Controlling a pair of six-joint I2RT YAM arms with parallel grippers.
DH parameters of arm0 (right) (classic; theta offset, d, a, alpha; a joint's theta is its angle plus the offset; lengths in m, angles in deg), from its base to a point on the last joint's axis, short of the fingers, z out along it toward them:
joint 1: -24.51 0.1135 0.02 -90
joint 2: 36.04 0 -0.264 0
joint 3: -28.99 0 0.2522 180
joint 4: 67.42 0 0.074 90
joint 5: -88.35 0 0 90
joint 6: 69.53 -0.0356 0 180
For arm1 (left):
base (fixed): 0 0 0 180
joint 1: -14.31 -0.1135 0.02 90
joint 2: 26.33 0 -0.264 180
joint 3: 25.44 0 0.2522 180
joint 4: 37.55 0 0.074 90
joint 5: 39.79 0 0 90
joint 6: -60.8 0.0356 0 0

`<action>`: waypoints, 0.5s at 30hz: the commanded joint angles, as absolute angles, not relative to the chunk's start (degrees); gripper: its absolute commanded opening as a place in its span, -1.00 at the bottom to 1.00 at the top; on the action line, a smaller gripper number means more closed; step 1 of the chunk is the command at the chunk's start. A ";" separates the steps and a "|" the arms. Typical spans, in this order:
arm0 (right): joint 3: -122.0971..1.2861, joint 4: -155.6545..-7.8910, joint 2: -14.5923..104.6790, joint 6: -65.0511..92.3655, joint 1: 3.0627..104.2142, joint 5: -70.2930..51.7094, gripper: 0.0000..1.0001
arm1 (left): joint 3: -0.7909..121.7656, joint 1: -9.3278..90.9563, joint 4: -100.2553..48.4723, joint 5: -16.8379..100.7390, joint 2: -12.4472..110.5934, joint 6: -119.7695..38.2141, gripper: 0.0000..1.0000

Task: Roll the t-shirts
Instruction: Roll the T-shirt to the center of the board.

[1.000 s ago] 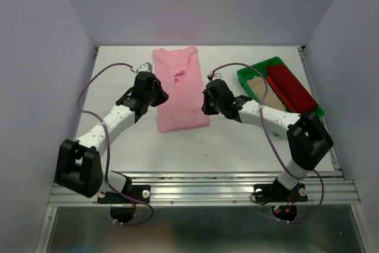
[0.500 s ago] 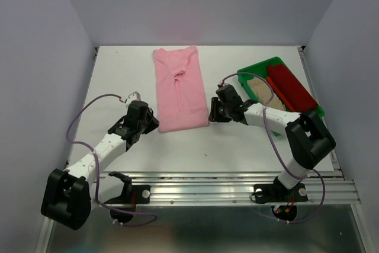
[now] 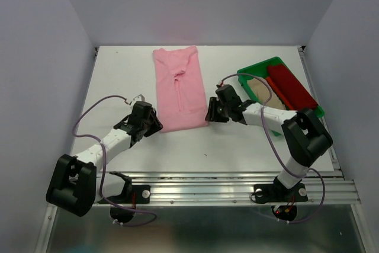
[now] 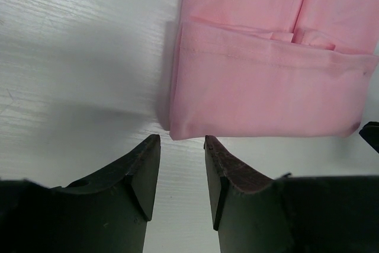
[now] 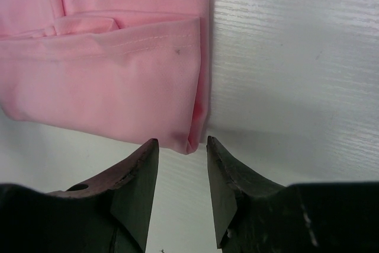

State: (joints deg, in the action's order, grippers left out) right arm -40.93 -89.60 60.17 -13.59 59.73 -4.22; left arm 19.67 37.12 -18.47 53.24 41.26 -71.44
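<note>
From above, we see the folded pink t-shirt (image 3: 179, 90) flat on the table (image 3: 249, 146), with the left gripper (image 3: 155, 127) and right gripper (image 3: 208, 115) at its near corners. Left wrist view: jaws narrowly apart, holding nothing. Right wrist view: the same.

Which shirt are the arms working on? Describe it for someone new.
On the white table, just ahead of the two arms, lies a light pink cloth t-shirt folded into a long strip. The open left pincer and right pincer sit at its near corners. Unlike the dark red shirt and beige shirt packed in the green plastic tray at right, it lies flat on the table.
</note>
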 commanded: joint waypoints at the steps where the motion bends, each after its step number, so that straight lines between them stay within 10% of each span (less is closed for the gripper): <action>1: -40.67 -86.54 61.52 -14.33 59.40 -5.69 -0.11 | 18.64 37.43 -20.36 54.08 41.17 -70.68 -0.06; 15: -39.35 -85.84 62.49 -14.68 59.40 -5.69 -0.13 | 15.04 37.43 -28.44 53.20 46.35 -72.97 -0.13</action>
